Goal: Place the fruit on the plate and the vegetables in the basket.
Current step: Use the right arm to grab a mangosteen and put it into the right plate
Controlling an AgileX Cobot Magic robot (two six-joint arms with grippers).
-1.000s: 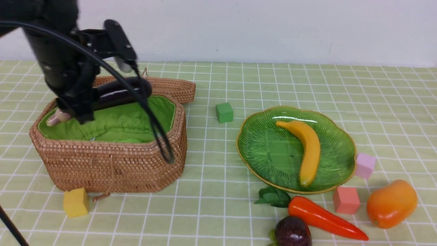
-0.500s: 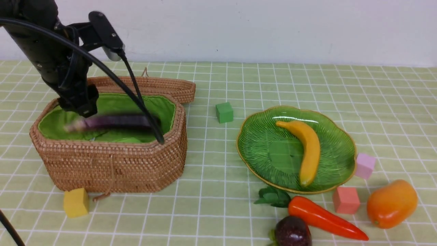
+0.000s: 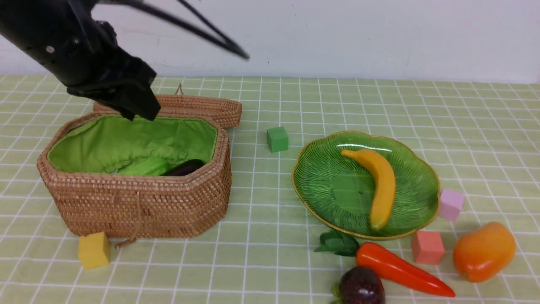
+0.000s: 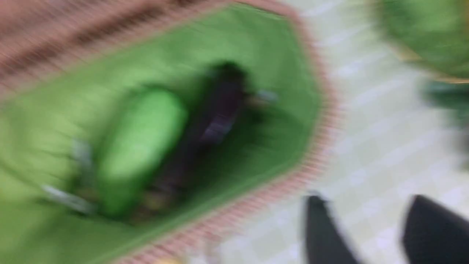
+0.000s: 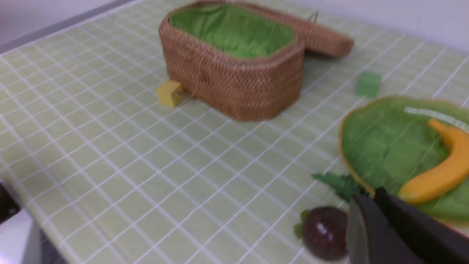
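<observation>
- Left gripper [image 3: 137, 105]: above the back rim of the wicker basket [image 3: 139, 202], fingers spread and empty.
- Right gripper [image 5: 377, 205]: raised high above the table. Its fingers look pressed together and hold nothing.
- Eggplant [image 3: 185, 168] and gourd [image 3: 145, 166]: lying side by side in the basket lining.
- Banana [image 3: 379, 185]: on the green plate [image 3: 320, 177].
- Carrot [image 3: 396, 270] and mango [image 3: 483, 251]: on the cloth in front of the plate.
- Step, as judged: the left arm should rise straight clear of rim and lid before it swings.
- Carrot, likely next: grip across mid-body, avoiding its leaves and the purple fruit just beside it.
</observation>
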